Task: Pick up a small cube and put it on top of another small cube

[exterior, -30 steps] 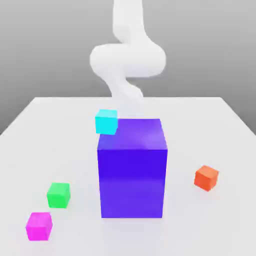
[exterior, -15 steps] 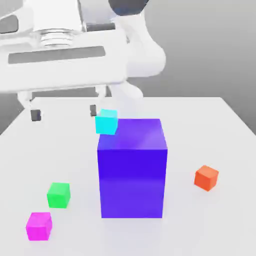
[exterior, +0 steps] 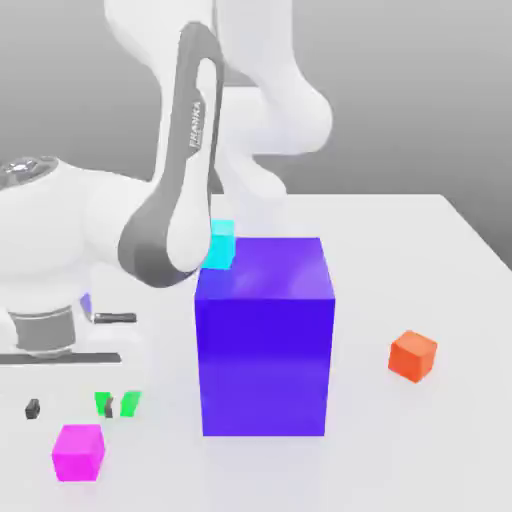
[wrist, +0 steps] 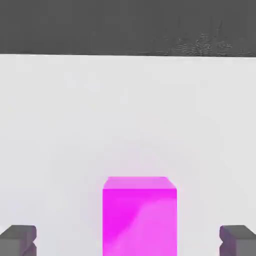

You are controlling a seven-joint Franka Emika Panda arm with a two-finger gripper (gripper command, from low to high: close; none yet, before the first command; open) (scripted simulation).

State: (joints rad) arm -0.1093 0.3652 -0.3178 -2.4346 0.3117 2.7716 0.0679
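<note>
Your hand (exterior: 70, 407) hangs low over the surface (exterior: 420, 250) at the exterior view's left, fingers spread wide and holding nothing. In the hand view, the pink cube (wrist: 139, 215) sits on the surface between the two fingertips (wrist: 18, 239), apart from both. In the exterior view, that pink cube (exterior: 78, 452) lies just in front of the hand, with the green cube (exterior: 128, 402) partly hidden behind one finger. The big blue block (exterior: 263, 335) stands centre, the cyan cube (exterior: 220, 245) on top at its back left corner, the orange cube (exterior: 412, 355) well apart.
</note>
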